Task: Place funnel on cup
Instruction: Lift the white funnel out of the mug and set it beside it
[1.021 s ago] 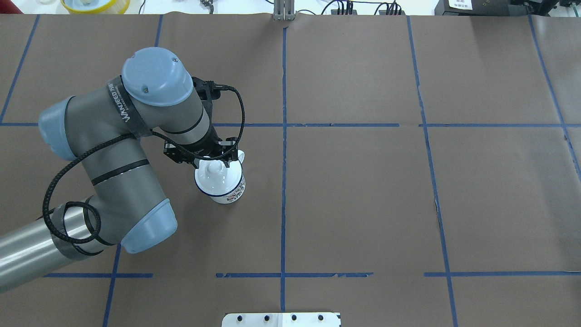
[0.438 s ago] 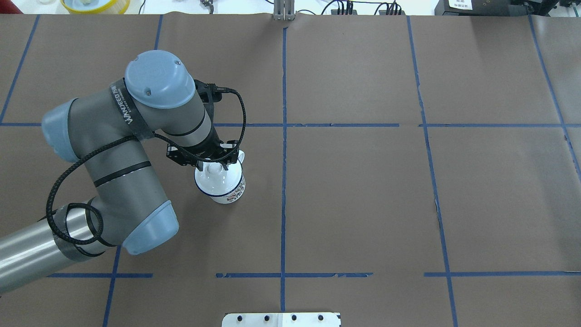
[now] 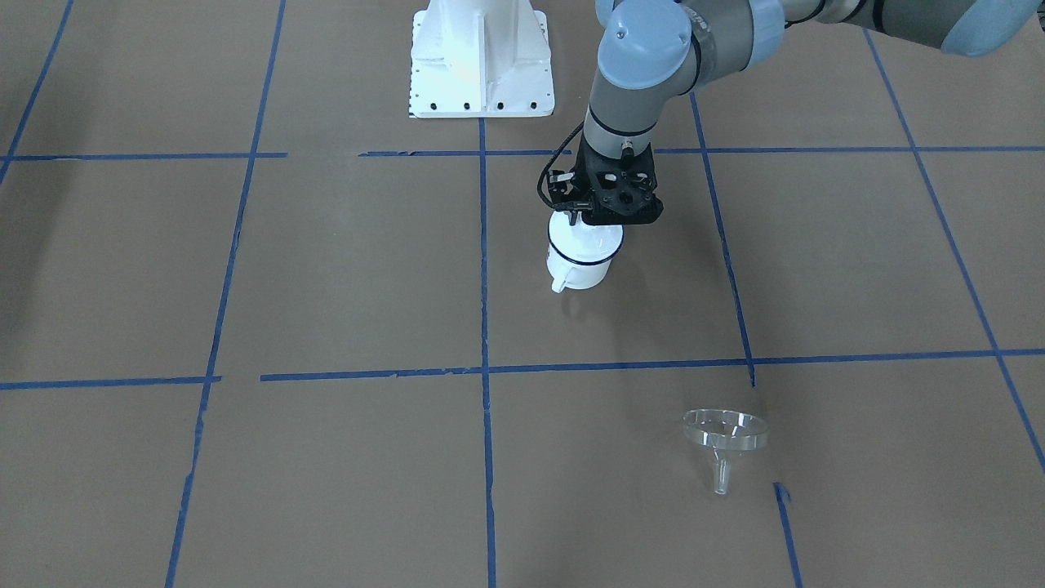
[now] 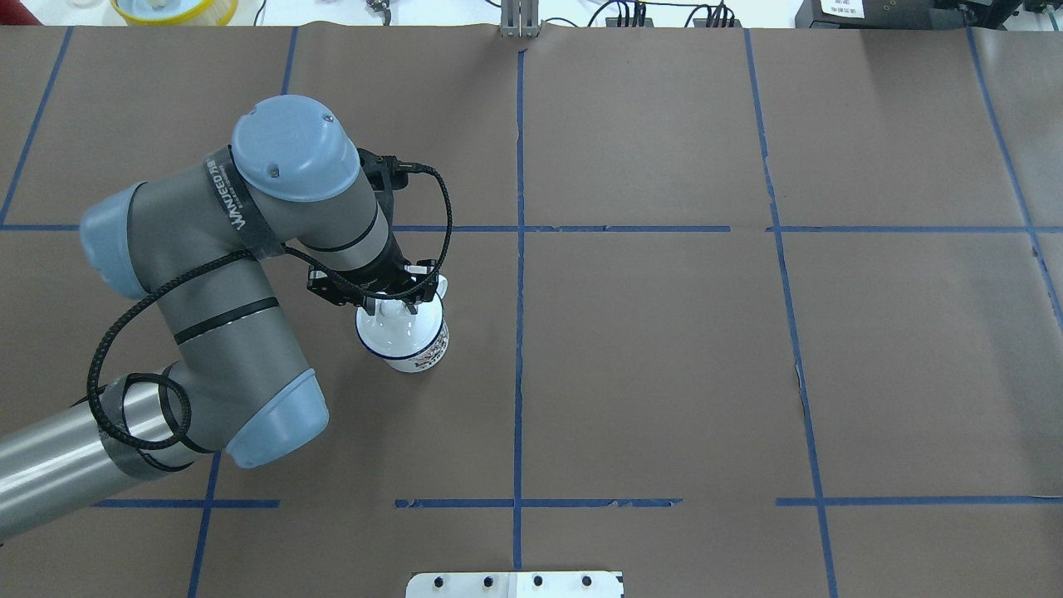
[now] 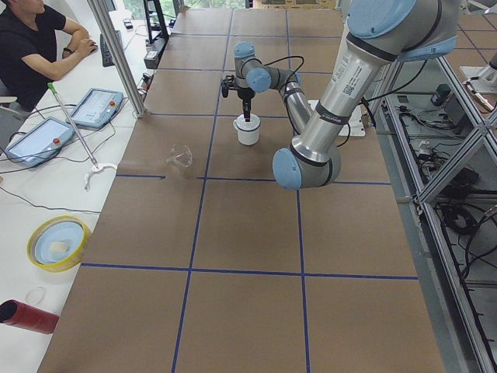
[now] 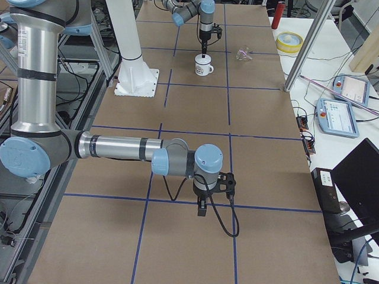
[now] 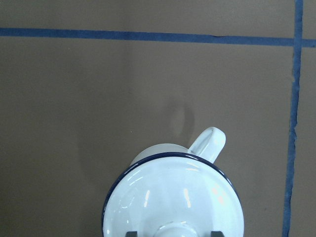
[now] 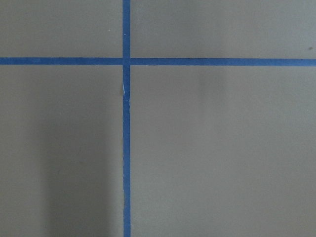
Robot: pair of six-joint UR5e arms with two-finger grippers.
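Observation:
The cup (image 3: 580, 263) is a white mug with a dark blue rim, standing left of the table's middle (image 4: 413, 347). A round white lid with a knob (image 7: 173, 197) sits on it. My left gripper (image 4: 390, 306) hangs straight over the lid, open, with one finger on each side of the knob and a gap to it in the left wrist view. The clear funnel (image 3: 725, 434) lies on its side on the far side of the table, apart from the cup (image 5: 180, 154). In the overhead view my arm hides the funnel. My right gripper (image 6: 201, 210) points down at bare table; I cannot tell its state.
The white robot base (image 3: 482, 57) stands at the near edge. A yellow bowl (image 5: 58, 241) and a red cylinder (image 5: 27, 315) lie beyond the table's far edge, at the left. An operator (image 5: 31, 39) sits by tablets on the far side.
My left gripper has come down closer over the lid, so its fingers now flank the knob. The cup and lid have not moved.

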